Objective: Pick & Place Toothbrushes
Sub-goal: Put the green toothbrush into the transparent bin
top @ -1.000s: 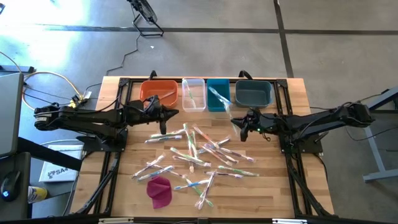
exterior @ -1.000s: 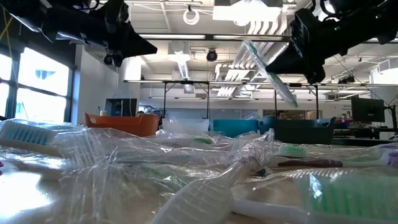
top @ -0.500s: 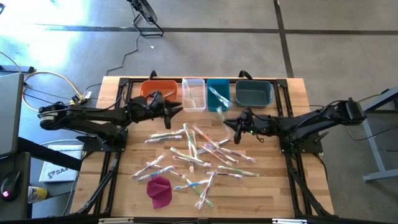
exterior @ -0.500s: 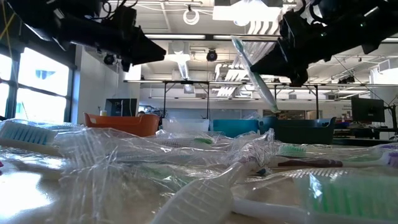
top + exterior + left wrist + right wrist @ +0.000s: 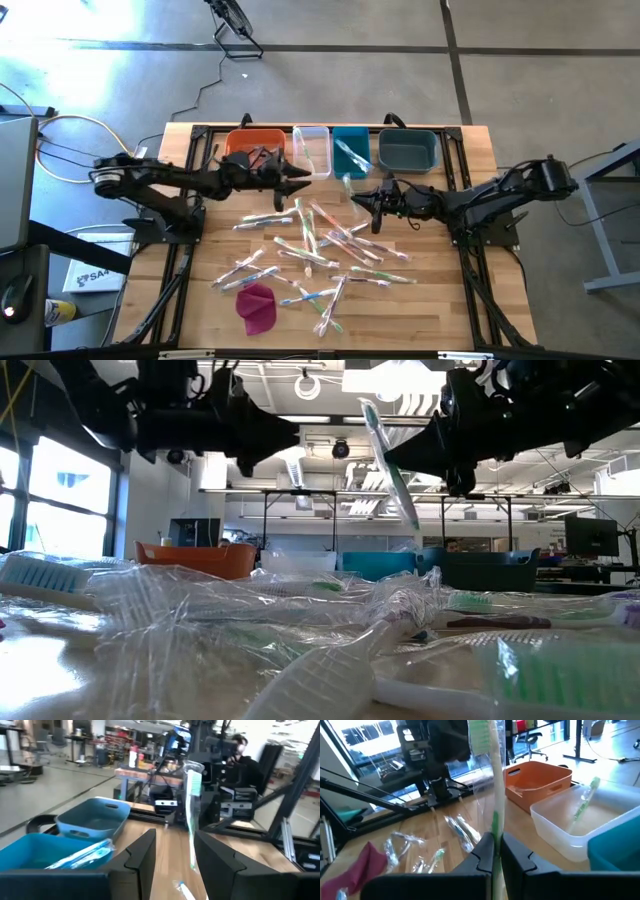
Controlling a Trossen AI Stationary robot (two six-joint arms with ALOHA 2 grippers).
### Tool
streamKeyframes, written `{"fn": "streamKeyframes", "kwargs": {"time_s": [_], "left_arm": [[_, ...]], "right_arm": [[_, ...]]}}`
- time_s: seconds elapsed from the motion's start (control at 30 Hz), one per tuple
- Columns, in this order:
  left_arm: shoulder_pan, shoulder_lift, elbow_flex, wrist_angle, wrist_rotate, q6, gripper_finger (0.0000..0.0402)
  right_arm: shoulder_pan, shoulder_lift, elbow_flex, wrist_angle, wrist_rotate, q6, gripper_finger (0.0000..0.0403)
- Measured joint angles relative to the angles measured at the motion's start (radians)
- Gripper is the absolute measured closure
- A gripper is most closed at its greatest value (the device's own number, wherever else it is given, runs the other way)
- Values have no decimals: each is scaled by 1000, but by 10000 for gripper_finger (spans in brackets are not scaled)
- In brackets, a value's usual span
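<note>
In the low view, the near toothbrushes (image 5: 300, 650) were blurred and cut off at the bottom edge. The held toothbrush (image 5: 492, 795) ran out of the right wrist view's top, its lower handle hidden between the right hand (image 5: 495, 852) fingers.

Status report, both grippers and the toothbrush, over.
Right gripper shut on green toothbrush, held up above the pile. Left gripper open, empty, facing it near the clear bin. Nothing between them.

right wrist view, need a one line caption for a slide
Right end effector shut on an upright green toothbrush, with the orange bin and clear bin beyond.
</note>
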Motion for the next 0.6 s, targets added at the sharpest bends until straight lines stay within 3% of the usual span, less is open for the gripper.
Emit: {"fn": "streamKeyframes", "kwargs": {"time_s": [0.2, 0.6], "left_arm": [[0, 86, 85, -1, 137, 43, 270], [0, 216, 198, -7, 140, 19, 270]], "right_arm": [[0, 50, 0, 89, -26, -3, 396], [0, 86, 0, 142, -26, -5, 396]]}}
